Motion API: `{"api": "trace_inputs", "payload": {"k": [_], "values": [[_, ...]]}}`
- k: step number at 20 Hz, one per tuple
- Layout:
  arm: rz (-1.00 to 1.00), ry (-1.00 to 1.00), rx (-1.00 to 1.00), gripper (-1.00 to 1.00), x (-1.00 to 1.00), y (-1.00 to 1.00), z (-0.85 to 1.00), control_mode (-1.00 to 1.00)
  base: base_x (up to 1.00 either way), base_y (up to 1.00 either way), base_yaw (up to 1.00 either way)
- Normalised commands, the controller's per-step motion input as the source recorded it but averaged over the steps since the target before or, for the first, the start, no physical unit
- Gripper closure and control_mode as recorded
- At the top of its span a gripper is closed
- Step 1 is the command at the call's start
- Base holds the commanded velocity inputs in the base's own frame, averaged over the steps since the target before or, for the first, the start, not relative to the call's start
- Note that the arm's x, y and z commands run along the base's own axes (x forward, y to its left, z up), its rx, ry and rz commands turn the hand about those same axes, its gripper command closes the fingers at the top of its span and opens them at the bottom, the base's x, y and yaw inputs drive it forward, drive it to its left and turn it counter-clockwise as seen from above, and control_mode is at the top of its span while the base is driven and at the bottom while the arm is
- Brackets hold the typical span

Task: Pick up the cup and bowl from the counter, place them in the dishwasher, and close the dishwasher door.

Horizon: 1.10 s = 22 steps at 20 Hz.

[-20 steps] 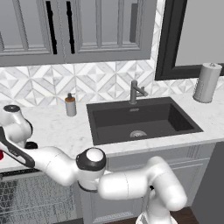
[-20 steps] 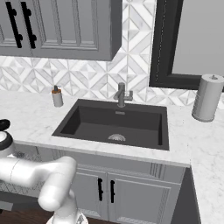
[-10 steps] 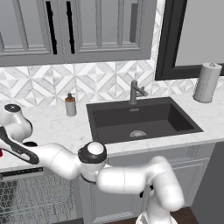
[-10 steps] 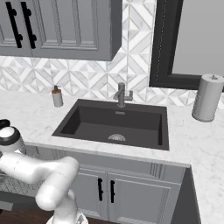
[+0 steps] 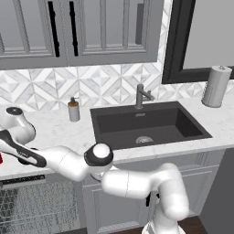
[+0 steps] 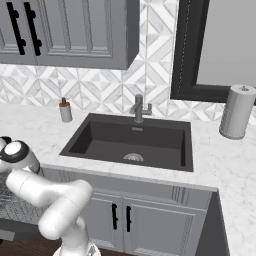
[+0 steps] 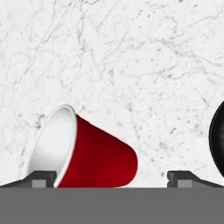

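Cup — red, white inside, lying on its side on the white marble counter. Bowl — black, glossy, apart from the cup. Dishwasher rack exposed.

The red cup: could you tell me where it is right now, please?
In the hand view the cup sits on the white marble counter between the open gripper fingertips, with the black bowl at the right edge.

Red cup with whitish inside, glossy black bowl, white grey-veined marble counter.
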Motion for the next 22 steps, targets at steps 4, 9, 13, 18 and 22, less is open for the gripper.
{"api": "trace_inputs", "payload": {"k": [4,9,13,18,22], "values": [[0.00,0.00,0.00,-1.00,0.00,0.00,0.00,-1.00,0.00,0.00,0.00],[0.00,0.00,0.00,-1.00,0.00,-0.06,0.00,-1.00,0.00,0.00,0.00],[0.00,0.00,0.00,-1.00,-0.01,-0.09,0.00,-1.00,0.00,0.00,0.00],[0.00,-0.02,0.00,-1.00,-0.08,-0.10,0.01,-1.00,0.00,0.00,0.00],[0.00,-0.03,0.00,-1.00,-0.02,0.01,0.00,-1.00,0.00,0.00,0.00]]}}
